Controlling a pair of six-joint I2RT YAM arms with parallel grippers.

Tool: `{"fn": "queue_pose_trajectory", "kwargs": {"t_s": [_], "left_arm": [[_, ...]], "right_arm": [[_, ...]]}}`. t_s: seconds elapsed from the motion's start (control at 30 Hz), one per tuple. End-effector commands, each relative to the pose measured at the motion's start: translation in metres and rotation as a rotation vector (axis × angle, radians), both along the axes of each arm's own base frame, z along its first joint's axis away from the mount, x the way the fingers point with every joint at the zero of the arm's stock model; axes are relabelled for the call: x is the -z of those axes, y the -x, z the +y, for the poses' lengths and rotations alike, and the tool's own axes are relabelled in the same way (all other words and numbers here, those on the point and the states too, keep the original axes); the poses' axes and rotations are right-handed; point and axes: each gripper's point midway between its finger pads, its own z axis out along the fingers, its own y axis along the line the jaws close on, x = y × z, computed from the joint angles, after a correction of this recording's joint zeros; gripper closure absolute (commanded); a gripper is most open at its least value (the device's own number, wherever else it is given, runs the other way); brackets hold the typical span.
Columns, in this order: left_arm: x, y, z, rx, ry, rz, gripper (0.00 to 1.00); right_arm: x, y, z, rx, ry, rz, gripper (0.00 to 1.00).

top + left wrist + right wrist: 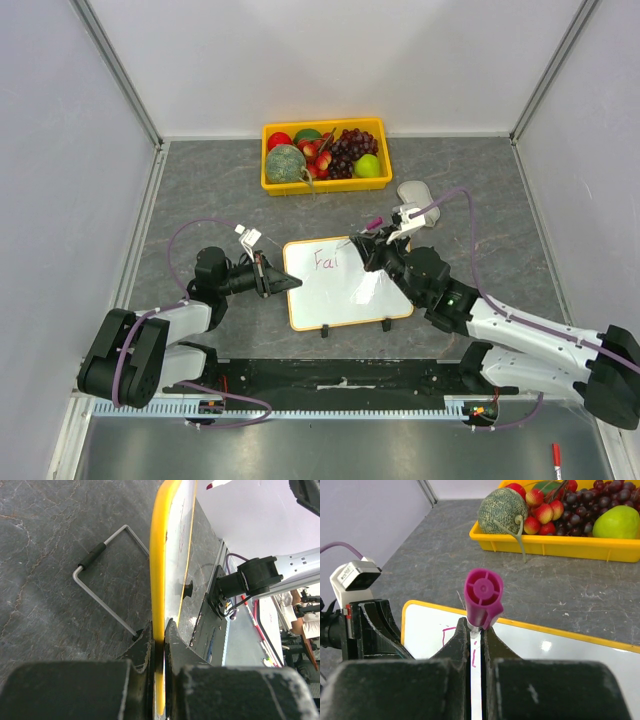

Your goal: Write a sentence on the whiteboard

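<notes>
Top external, sentence "Fai" legible, left wrist, whiteboard rim edge-on

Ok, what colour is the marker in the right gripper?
The marker has a magenta end; the right wrist view shows it best.

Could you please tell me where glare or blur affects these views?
Top external: evenly lit and sharp, a grey shadow on the whiteboard. Left wrist: left gripper soft up close, bright background washed out. Right wrist: small glare spot on the whiteboard, marker crisp.
</notes>
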Motion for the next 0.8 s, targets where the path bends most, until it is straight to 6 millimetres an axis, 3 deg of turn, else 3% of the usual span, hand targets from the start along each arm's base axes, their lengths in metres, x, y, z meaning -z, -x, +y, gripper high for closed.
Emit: {"fn": "queue_pose_trajectory", "kwargs": {"t_s": [0.0, 0.3, 0.77], "left_arm": [[0.006, -0.016, 0.006, -0.066, -0.053, -0.065, 0.98], [0.006, -0.016, 0.006, -0.067, -0.054, -0.067, 0.98], [0.007, -0.016, 0.006, -0.066, -0.054, -0.065, 0.98]], "right_arm": [[-0.007, 0.0, -0.006, 0.017, -0.029, -0.011, 1.0], [0.018, 0.002, -0.004, 0.006, 0.004, 0.028, 1.0], [0.026, 0.003, -0.002, -0.002, 0.003, 0.041, 1.0]]}}
